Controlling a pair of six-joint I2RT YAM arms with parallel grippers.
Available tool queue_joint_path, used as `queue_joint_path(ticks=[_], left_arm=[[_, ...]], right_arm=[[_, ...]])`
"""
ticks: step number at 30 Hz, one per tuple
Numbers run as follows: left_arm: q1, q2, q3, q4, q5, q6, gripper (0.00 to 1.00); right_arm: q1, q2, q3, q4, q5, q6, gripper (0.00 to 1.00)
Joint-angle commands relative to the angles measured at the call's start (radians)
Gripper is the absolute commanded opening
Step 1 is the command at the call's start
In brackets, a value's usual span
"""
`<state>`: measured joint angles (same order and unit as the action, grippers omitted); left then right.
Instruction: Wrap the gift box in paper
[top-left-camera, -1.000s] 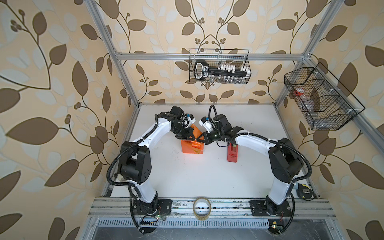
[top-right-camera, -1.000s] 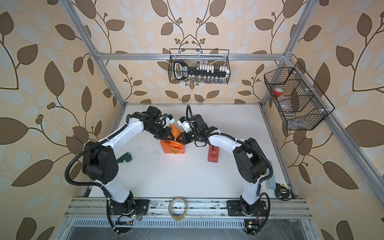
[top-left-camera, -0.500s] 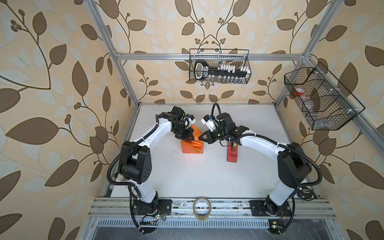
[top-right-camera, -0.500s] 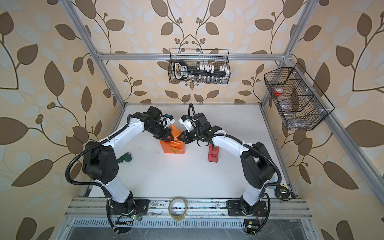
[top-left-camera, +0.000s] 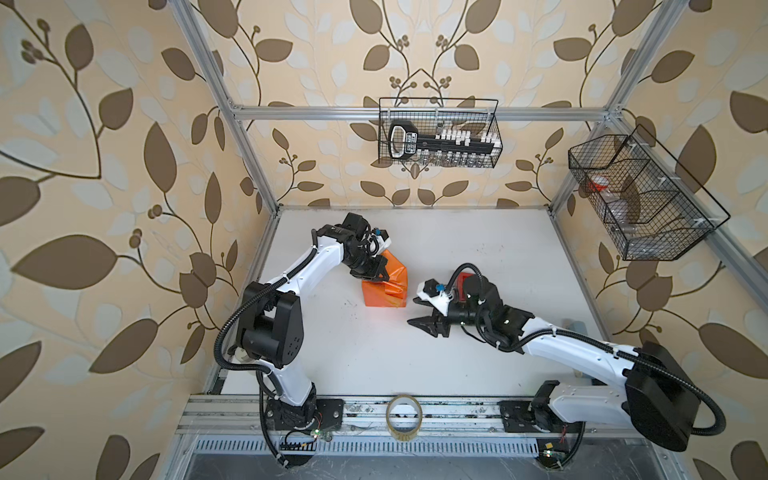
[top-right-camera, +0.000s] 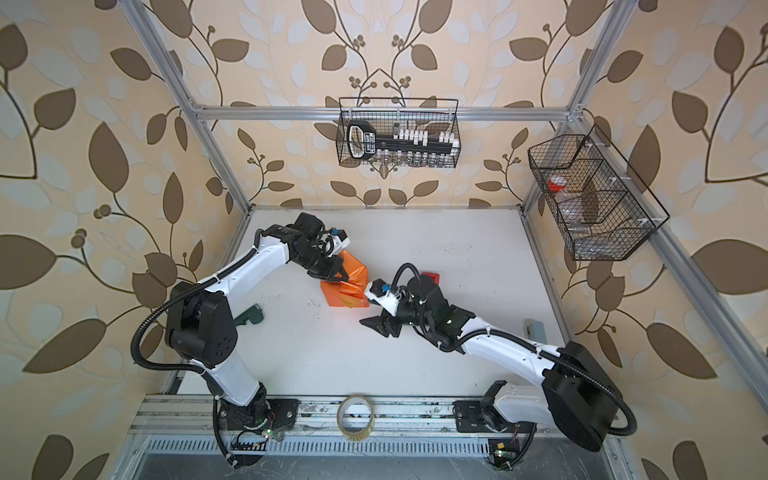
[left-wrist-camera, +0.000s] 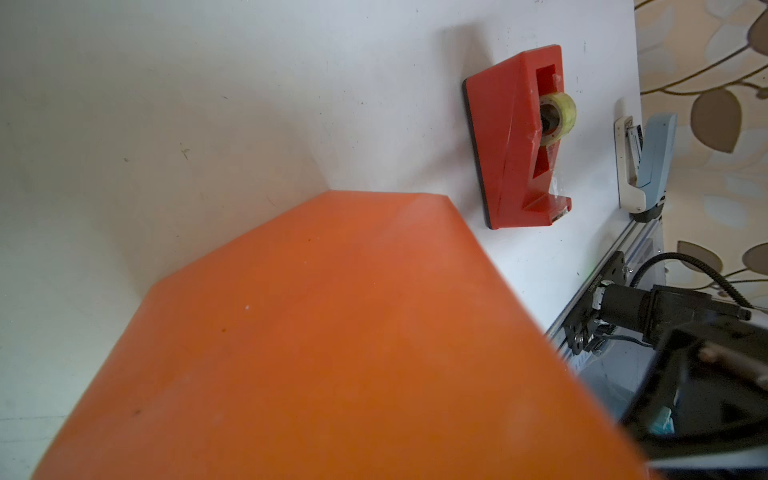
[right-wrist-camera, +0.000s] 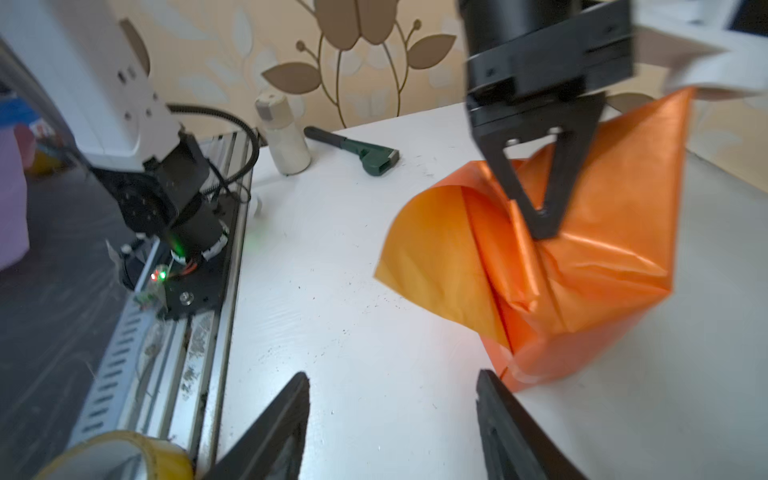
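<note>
though loose, paper flap upright

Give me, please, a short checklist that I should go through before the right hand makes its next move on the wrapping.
1. The left hand is shut, with its tip down on the paper on top of the parcel: ok.
2. The right hand is open, holds nothing and is apart from the parcel, over the bare table: ok.
3. All folds lie flat: not ok. One flap curls away from the parcel.
4. The tape dispenser stands on the table with a roll in it: ok.
5. The gift box sits square inside the wrap: cannot tell, because the paper covers it fully.
</note>
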<state>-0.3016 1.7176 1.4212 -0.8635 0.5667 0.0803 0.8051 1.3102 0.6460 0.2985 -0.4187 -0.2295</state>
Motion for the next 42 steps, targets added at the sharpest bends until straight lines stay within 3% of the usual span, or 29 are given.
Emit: queue_joint_path(ticks=[1, 13, 25, 31, 38, 42], left_arm=[[-0.005, 0.003, -0.021, -0.025, -0.043, 0.024, 0.0], [-0.005, 0.002, -0.016, -0.03, -0.047, 0.021, 0.0], [-0.005, 0.003, -0.016, -0.031, -0.047, 0.02, 0.0], [-0.005, 0.001, -0.019, -0.027, -0.045, 0.02, 0.0], [-0.006, 0.001, -0.023, -0.028, -0.044, 0.019, 0.0], [-0.005, 0.006, -0.026, -0.023, -0.045, 0.02, 0.0]], right_arm=[[0.028, 0.069, 0.014, 0.188, 0.101, -0.209, 0.67], [0.045, 0.204, 0.066, 0.303, 0.262, -0.354, 0.72], [0.022, 0.324, 0.11, 0.393, 0.294, -0.35, 0.7], [-0.005, 0.345, 0.139, 0.367, 0.273, -0.319, 0.58], [-0.054, 0.356, 0.169, 0.312, 0.209, -0.257, 0.36], [-0.059, 0.372, 0.199, 0.266, 0.159, -0.254, 0.33]])
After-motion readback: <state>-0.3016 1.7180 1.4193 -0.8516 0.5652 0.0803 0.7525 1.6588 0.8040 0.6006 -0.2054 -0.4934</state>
